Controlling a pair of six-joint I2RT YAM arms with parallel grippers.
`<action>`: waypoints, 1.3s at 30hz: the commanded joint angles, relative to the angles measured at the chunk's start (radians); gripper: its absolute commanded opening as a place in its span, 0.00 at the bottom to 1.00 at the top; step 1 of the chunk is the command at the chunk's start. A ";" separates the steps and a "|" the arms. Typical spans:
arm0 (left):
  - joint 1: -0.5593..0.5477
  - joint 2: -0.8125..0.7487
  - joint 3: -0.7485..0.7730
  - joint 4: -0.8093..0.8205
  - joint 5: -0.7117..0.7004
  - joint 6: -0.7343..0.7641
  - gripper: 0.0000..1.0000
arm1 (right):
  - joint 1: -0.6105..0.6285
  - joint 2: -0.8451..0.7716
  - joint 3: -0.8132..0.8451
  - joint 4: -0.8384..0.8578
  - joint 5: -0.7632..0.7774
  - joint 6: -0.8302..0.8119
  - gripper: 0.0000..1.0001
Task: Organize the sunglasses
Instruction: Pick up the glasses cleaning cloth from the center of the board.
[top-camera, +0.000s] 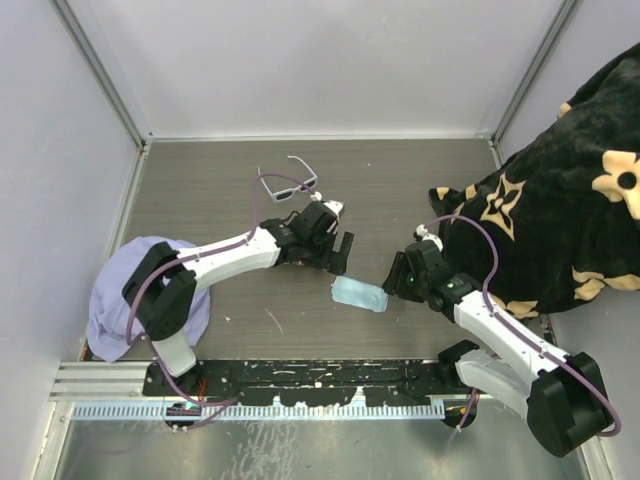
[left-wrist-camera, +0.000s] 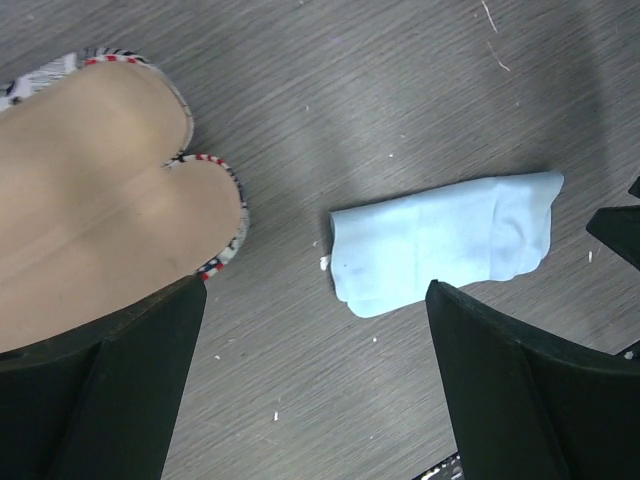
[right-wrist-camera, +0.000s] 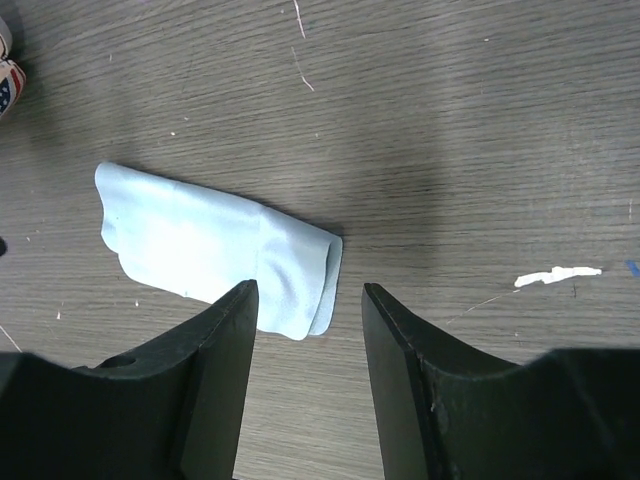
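One pair of sunglasses (top-camera: 290, 186) lies at the far middle of the tabletop (top-camera: 400, 180), with one blue cloth (top-camera: 359, 294) and one soft case (left-wrist-camera: 90, 200) nearer. Left hand (left-wrist-camera: 315, 300) gapes wide, empty, between case and cloth; right hand (right-wrist-camera: 307, 290) half open, empty, over the cloth's folded end

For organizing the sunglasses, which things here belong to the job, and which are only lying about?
Belong to the job: white plastic sunglasses with dark lenses; probably also the folded light blue cloth and the soft case with tan lining and flag-patterned edge.
Only lying about: crumpled lavender cloth at left; black plush blanket with beige flowers at right.
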 joint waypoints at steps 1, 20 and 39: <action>-0.044 0.029 0.059 0.043 -0.034 -0.003 0.92 | 0.000 0.015 -0.004 0.046 0.007 0.002 0.51; -0.069 0.073 0.057 0.051 -0.030 -0.013 0.75 | -0.001 0.209 -0.001 0.161 -0.012 -0.031 0.42; -0.070 0.060 0.047 0.067 -0.034 -0.003 0.95 | -0.001 0.255 -0.010 0.174 0.000 -0.043 0.37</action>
